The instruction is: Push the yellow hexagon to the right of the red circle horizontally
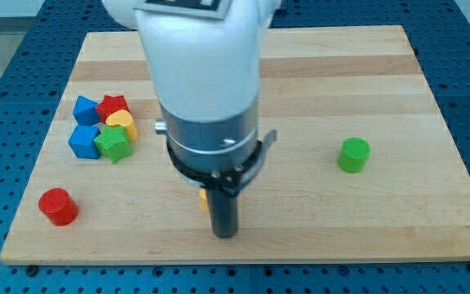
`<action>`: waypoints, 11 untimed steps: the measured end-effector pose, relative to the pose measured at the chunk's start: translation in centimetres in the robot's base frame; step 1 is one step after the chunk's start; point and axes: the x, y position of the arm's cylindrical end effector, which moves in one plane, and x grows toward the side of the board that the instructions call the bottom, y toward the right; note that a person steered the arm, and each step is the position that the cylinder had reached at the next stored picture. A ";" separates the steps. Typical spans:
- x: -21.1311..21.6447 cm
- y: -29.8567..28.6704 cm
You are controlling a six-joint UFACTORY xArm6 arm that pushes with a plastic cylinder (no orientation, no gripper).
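The red circle (pixel 58 206) is a short red cylinder near the board's bottom left corner. The yellow hexagon (pixel 204 198) shows only as a small yellow-orange sliver at the left edge of my rod; the arm hides the rest. My tip (pixel 224 235) is at the bottom middle of the board, just right of and below that sliver, seemingly touching it. The hexagon lies well to the right of the red circle, at about the same height in the view.
A cluster at the view's left holds a blue block (pixel 86 109), a red star (pixel 113 106), a yellow block (pixel 122 123), another blue block (pixel 83 140) and a green star (pixel 113 144). A green cylinder (pixel 353 155) stands at the right. The board's bottom edge (pixel 243 260) is close below my tip.
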 end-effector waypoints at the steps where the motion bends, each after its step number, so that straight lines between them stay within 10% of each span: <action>1: 0.3 3.8; 2: -6.1 2.8; 11: -4.5 -8.2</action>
